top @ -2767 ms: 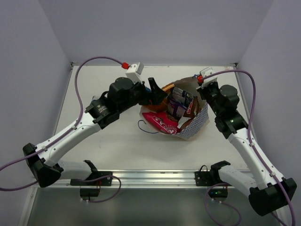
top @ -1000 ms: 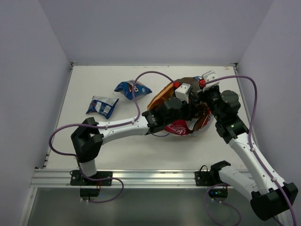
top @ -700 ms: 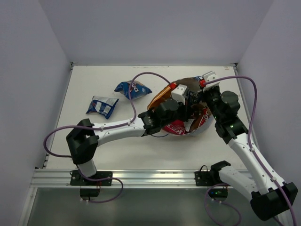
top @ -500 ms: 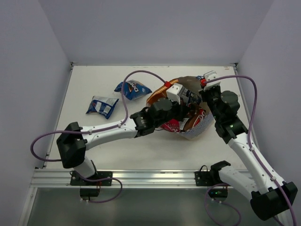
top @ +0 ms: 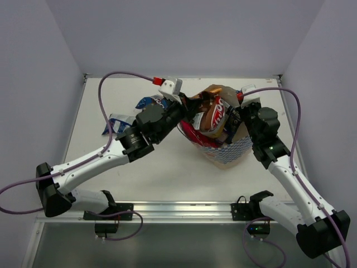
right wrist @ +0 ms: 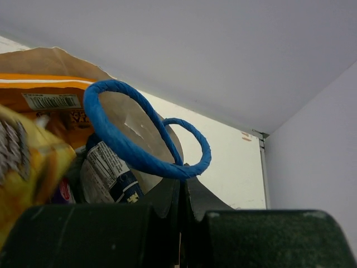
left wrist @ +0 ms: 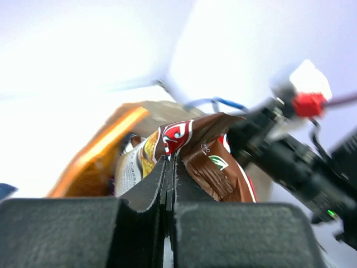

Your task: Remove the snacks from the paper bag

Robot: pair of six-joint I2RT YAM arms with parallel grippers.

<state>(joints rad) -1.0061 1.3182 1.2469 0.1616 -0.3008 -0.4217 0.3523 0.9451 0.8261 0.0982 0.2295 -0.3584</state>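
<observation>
The paper bag [top: 230, 151], blue-and-white checkered, stands right of centre. My left gripper [top: 194, 109] is shut on the top edge of the red-brown chips bag [top: 216, 115], which hangs above the bag's mouth. The left wrist view shows my left gripper [left wrist: 169, 163] pinching the chips bag [left wrist: 220, 167], with an orange packet [left wrist: 95, 159] beside it. My right gripper [top: 237, 111] is shut on the bag's handle; in the right wrist view the right gripper [right wrist: 183, 183] sits at the blue cord handle [right wrist: 125, 148]. Inside the bag lie an orange packet [right wrist: 50, 92] and a dark blue packet [right wrist: 106, 167].
Two blue snack packets [top: 145, 102] [top: 114, 121] lie on the white table [top: 100, 95] at the left, partly under my left arm. Grey walls close in the table at the back and on both sides. The arm bases stand along the near rail [top: 178, 209].
My left gripper came up out of the bag toward the left, drawing the red-brown chips bag up with it. The bag now stands more upright. The right gripper kept its hold.
</observation>
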